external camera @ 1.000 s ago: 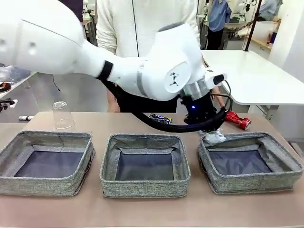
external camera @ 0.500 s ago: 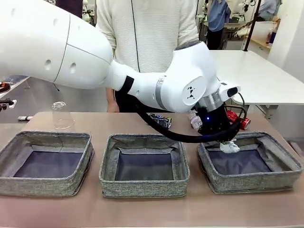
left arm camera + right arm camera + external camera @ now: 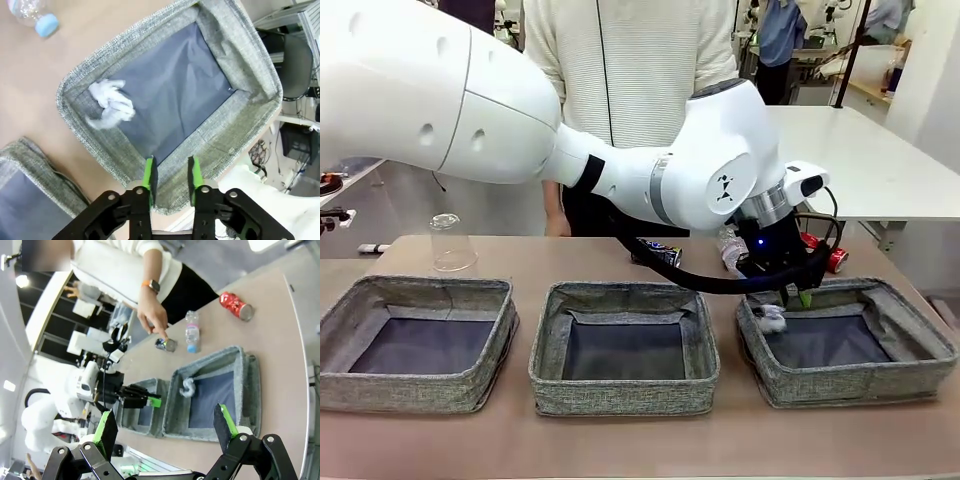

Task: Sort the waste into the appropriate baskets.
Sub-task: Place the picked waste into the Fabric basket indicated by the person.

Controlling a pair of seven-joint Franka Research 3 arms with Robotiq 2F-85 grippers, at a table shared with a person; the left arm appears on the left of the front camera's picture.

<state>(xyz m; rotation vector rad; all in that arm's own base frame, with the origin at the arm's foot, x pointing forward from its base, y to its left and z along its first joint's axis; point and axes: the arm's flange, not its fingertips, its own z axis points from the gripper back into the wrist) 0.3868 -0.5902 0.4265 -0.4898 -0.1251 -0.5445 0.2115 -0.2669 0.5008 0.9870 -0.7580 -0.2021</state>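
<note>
clear cup (image 3: 451,243) on desk (image 3: 620,440), behind left basket (image 3: 420,385) | dark can (image 3: 660,253) behind middle basket (image 3: 625,385) | bottle (image 3: 730,250) right of can | left fingers (image 3: 148,175) parted, empty, over right basket (image 3: 850,385) | paper wad (image 3: 772,318) inside it, by left wall | red can (image 3: 834,260) beyond | right fingers (image 3: 106,427) wide apart, empty

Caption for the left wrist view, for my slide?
Open left pincer over the basket, paper wad lying inside.

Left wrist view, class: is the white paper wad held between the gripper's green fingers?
No, the paper wad lies in a corner of the basket, and the left gripper stands open with nothing between its fingers.
</note>
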